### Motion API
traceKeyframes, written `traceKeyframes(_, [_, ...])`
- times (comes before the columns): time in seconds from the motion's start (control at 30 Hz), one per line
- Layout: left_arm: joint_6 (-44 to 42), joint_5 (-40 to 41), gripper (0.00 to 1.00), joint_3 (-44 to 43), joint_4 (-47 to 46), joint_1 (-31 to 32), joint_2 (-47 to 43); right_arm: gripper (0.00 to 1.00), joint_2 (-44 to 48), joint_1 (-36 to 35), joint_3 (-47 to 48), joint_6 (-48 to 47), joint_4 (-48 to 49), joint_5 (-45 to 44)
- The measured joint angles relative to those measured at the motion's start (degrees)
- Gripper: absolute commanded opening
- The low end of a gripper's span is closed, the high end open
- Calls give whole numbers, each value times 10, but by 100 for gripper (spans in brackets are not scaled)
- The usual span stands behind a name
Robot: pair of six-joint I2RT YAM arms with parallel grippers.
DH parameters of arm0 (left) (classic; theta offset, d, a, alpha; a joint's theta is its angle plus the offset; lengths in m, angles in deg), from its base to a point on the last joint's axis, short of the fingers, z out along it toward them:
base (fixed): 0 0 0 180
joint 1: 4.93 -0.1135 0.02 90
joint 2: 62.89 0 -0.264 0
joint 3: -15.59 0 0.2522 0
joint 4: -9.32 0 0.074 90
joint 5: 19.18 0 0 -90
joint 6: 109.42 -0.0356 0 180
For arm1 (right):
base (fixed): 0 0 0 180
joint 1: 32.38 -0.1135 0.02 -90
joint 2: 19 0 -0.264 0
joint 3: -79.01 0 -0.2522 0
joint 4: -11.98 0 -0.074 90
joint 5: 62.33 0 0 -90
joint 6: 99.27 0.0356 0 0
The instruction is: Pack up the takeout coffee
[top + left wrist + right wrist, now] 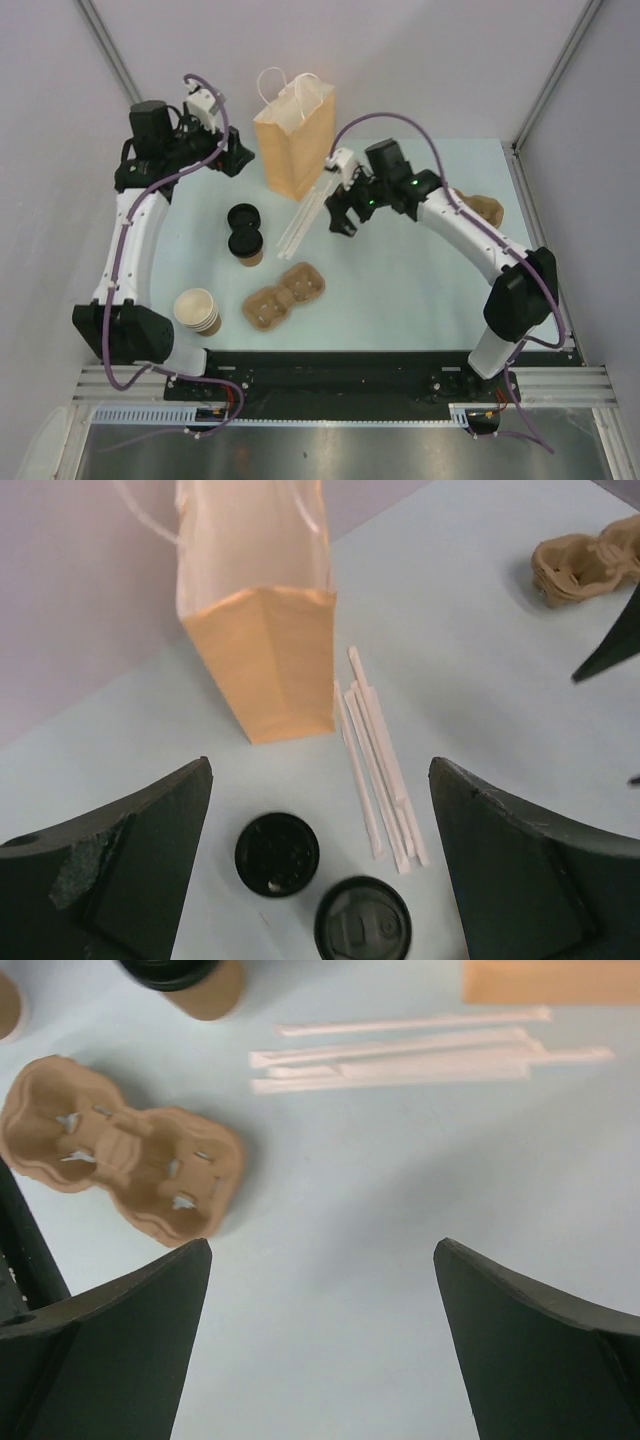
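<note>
– So, entry for this moment: where do things stand?
– Both tools are spread, with nothing between the fingers. My left tool (320, 770) hangs near the far-left corner of the surface (420, 290). My right tool (322, 1250) hovers between centre and far edge. The takeout coffee (247, 246) stands upright and lidded, left of centre, with the spare lid (243, 214) just beside it on the far-edge side. The paper bag (293, 135) stands upright at the middle of the far edge.
– Main risk?
– Wrong pick. From above, spare lid and lidded cup read as two near-identical black discs. Closing on the farther one gets me a lid only.
– Others?
– Squeeze: the kraft wall looks thin, and a hard pinch could oval it and pop the lid. The straws (300, 222) lie near the bag's foot, toward the cup, so a low carry could scatter them. The bag looks light and unbraced; clipping its rim or handles going in could topple it. I cannot tell how wide its mouth stands.
– Arms?
– Both sit near the bag. Converging there, they could collide.
</note>
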Motion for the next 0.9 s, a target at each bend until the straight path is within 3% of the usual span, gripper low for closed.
traceKeyframes(0.3, [-268, -92, 95, -54, -40, 39, 106, 100, 25, 183, -1, 30, -67, 91])
traceKeyframes(0.47, [-385, -116, 92, -233, 12, 39, 239, 100, 46, 254, -20, 47, -89, 122])
traceKeyframes(0.57, [-412, -117, 92, -281, 14, 39, 287, 100, 57, 276, -31, 59, -92, 138])
traceKeyframes(0.9, [-502, -94, 89, -310, 45, 46, 350, 100, 63, 314, -48, 85, -93, 171])
